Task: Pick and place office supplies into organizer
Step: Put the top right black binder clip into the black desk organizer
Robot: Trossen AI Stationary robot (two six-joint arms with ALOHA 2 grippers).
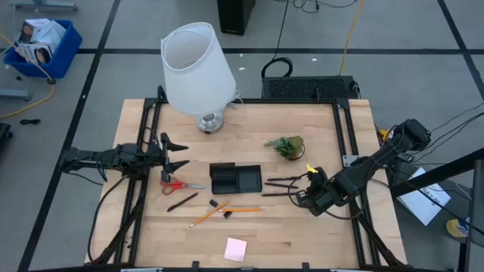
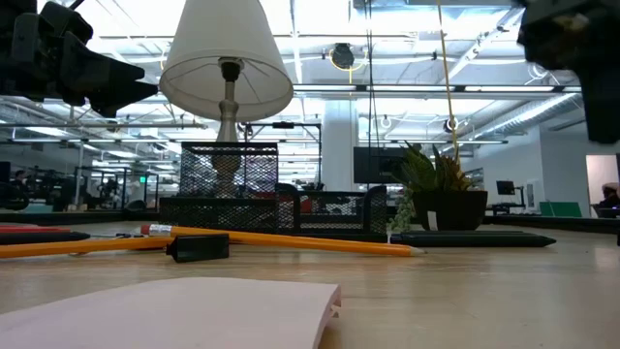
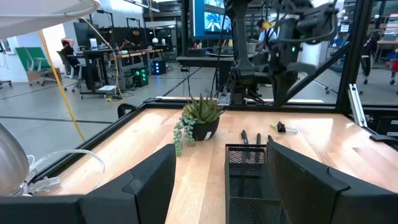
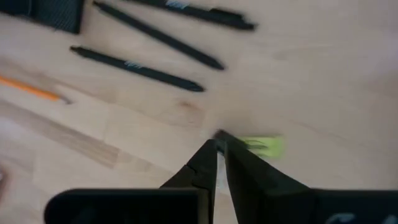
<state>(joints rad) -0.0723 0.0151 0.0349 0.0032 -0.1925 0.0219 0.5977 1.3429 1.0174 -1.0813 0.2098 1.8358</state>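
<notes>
My right gripper (image 4: 219, 149) hovers above the tabletop (image 1: 302, 234) right of the organizer (image 1: 235, 180), fingers nearly pinched, a yellow-green bit (image 4: 264, 145) at their tips, pens (image 4: 140, 70) just beside. I would confirm the pinch before lifting. My left gripper (image 1: 175, 153) waits wide, empty.

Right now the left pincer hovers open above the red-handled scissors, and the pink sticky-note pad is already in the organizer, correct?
Not quite. The left pincer does hover open above the red-handled scissors, but the high view shows the pink sticky-note pad lying on the bare table near the front edge, well apart from the organizer.
</notes>
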